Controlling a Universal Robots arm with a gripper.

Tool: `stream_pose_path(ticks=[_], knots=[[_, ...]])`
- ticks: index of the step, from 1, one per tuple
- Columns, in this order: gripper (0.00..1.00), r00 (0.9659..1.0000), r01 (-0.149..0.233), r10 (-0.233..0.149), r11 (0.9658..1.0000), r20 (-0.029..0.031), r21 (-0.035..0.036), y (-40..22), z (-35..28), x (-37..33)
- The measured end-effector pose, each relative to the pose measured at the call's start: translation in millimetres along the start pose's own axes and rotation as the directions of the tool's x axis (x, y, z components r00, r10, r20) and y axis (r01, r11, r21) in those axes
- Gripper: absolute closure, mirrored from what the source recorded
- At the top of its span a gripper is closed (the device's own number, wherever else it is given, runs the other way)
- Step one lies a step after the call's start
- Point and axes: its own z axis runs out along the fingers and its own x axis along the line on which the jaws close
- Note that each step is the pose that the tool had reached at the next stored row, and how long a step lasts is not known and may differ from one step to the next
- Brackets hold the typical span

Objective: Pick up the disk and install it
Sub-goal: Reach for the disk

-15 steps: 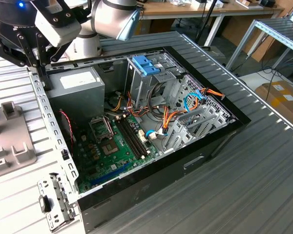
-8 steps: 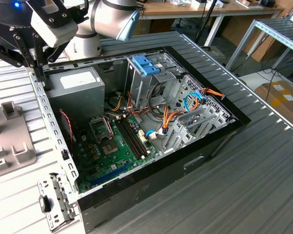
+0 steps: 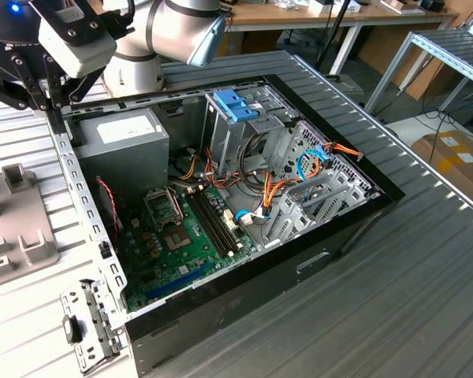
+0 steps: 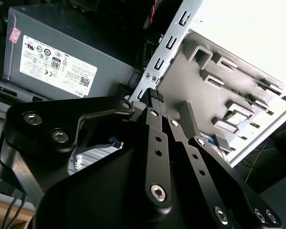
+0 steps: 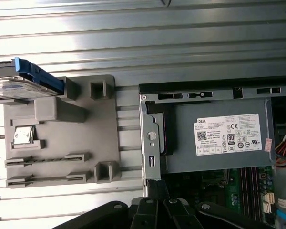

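Disk (image 5: 14,88): flat silver-grey metal rectangle, blue plastic rail; lies at a corner of the grey slotted plastic fixture plate (image 5: 76,138).
Pincer (image 4: 169,102): black metal, clenched, empty; above open black computer case (image 3: 244,291) rim, beside grey power-supply box (image 5: 214,138).

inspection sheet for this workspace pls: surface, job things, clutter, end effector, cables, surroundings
surface: ribbed metal table with an open computer case lying on it
job's things: disk rests at one corner of the grey fixture beside the case, not held; blue latch sits on the drive cage inside the case
clutter: small silver square part in a fixture pocket
grippers: end effector hangs over the case's edge by the power supply, apart from the disk
cables: orange and yellow bundles loose inside the case near the drive cage
surroundings: wooden bench and cardboard box beyond the table
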Motion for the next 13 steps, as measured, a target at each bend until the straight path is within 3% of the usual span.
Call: stream_pose_path(ticks=[13], knots=[[0.89,1.0000,0.000,0.000,1.0000,0.0000,0.0000,-1.0,-0.3,12.6]])
